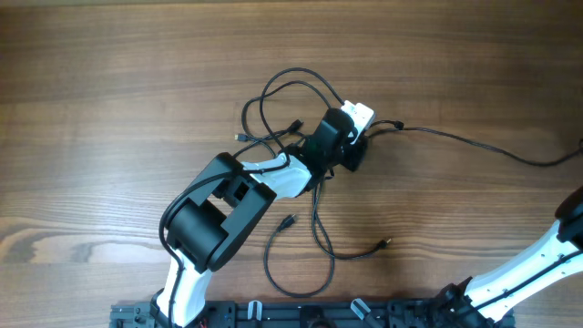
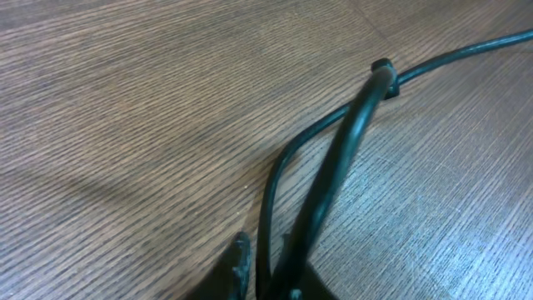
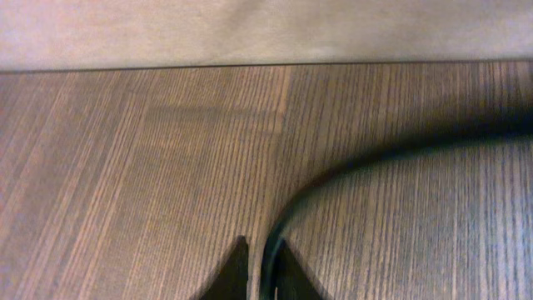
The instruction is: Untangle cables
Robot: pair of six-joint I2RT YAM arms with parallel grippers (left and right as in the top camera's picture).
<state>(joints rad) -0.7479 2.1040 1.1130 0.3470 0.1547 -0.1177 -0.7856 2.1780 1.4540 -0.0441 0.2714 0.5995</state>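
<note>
Left wrist view: the left gripper [image 2: 266,271] is showing its two dark fingertips [image 2: 241,260] standing narrowly apart with two strands of the cables [image 2: 341,142] running up between them; pinching or merely flanking, cannot tell. The right gripper [image 3: 260,271] is sitting likewise, tips close on either side of a single curving strand, grip equally unclear. Overhead, the tangle [image 1: 287,118] is lying on the wooden table [image 1: 109,91], looping out from under the left arm's wrist [image 1: 332,137]. One long strand [image 1: 474,143] is trailing away from the tangle toward the right arm [image 1: 537,261], which is standing well apart from it. Two loose plug ends [image 1: 291,220] are resting just on the robot's side of the tangle.
</note>
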